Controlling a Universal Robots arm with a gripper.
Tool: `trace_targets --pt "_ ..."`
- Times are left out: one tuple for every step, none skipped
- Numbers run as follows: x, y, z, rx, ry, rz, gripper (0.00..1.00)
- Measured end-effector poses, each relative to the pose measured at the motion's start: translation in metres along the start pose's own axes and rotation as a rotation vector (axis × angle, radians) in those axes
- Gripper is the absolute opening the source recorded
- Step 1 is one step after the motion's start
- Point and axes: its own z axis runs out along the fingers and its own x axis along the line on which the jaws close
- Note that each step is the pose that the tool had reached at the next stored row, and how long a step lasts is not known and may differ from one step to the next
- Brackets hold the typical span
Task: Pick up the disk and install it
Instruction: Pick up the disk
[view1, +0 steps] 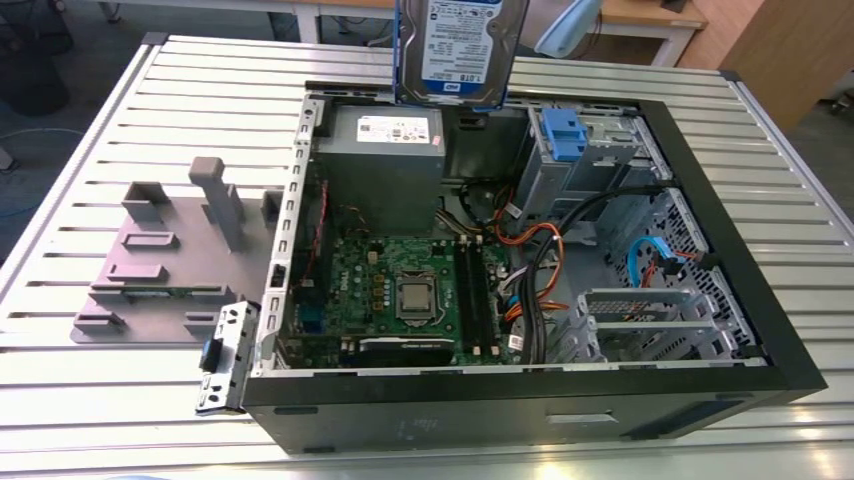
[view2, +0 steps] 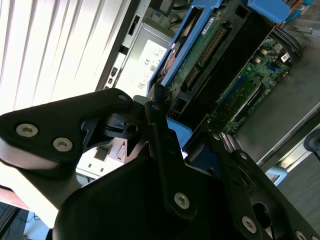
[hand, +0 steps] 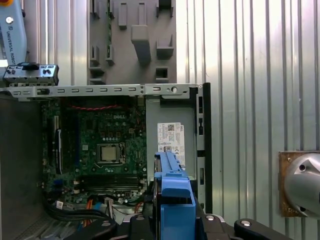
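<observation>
Grey fixture plate (view1: 160, 270) is seen on the slatted table (view1: 80, 400) at the exterior view's left, beside the open computer case (view1: 534, 400). The disk (view1: 461, 50) is held upright in the air at top centre of that frame, above the grey power supply (view1: 384, 150), with the blue drive bay (view1: 561, 135) at its lower right. In the second wrist view the gripper (view2: 181, 134) is seen clamped on the disk's blue-railed edge
</observation>
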Motion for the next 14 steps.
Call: trace_targets --pt "0.0002 0.0000 0.0000 0.0000 0.0001 0.000 0.36" --pt "0.0004 0.0000 0.0000 0.0000 0.0001 0.000 0.36" --pt "0.0006 0.0000 0.0000 0.0000 0.0001 0.000 0.36" --pt "0.0008 0.0000 0.0000 0.0000 0.0002 0.000 0.36" --pt "0.0010 0.0000 0.0000 0.0000 0.0002 0.000 0.36" --pt "0.0012 0.0000 0.0000 0.0000 0.0003 0.000 0.36" --pt "0.0014 -0.0001 0.0000 0.0000 0.0003 0.000 0.36" --pt "0.0015 -0.0001 0.0000 0.0000 0.0003 0.000 0.36" --pt "0.0023 -0.0001 0.0000 0.0000 0.0006 0.000 0.36" --pt "0.0024 -0.0001 0.0000 0.0000 0.0006 0.000 0.36" --pt "0.0148 -0.0005 0.0003 0.0007 0.0199 0.000 0.36" --pt "0.0202 -0.0007 0.0004 0.0022 0.0659 0.000 0.36" --pt "0.0202 -0.0007 0.0004 0.0022 0.0663 0.000 0.36" --pt "0.0202 -0.0007 0.0005 0.0023 0.0668 0.000 0.36"
